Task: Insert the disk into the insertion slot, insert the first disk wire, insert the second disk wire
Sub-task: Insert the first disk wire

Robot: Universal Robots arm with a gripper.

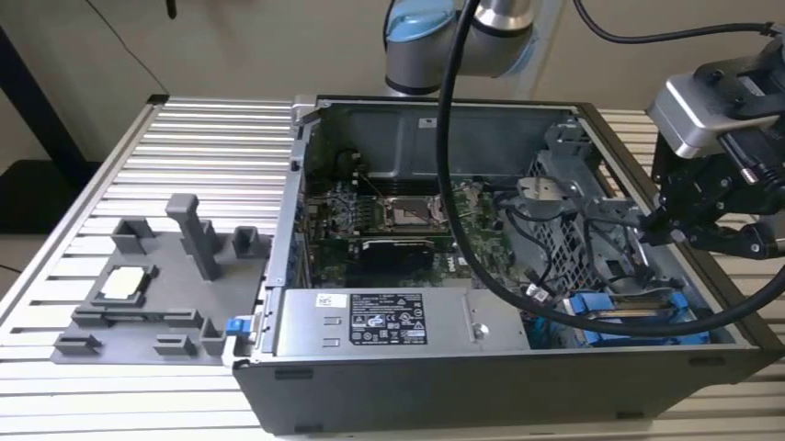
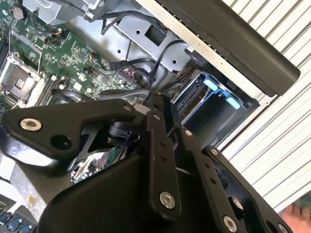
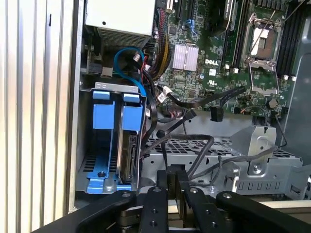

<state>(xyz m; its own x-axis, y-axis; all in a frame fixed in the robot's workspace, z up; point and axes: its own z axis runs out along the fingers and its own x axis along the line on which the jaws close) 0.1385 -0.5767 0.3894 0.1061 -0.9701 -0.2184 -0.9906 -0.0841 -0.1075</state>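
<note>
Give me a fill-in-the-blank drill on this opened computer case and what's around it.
1. The disk sits in a plastic carrier coloured ____.
2. In the exterior view, the grey fixture tray lies on that view's ____ of the computer case.
3. In the exterior view, the gripper hangs over the case's ____ side.
4. The motherboard inside the case is coloured ____.

Missing words: blue; left; right; green.
</note>
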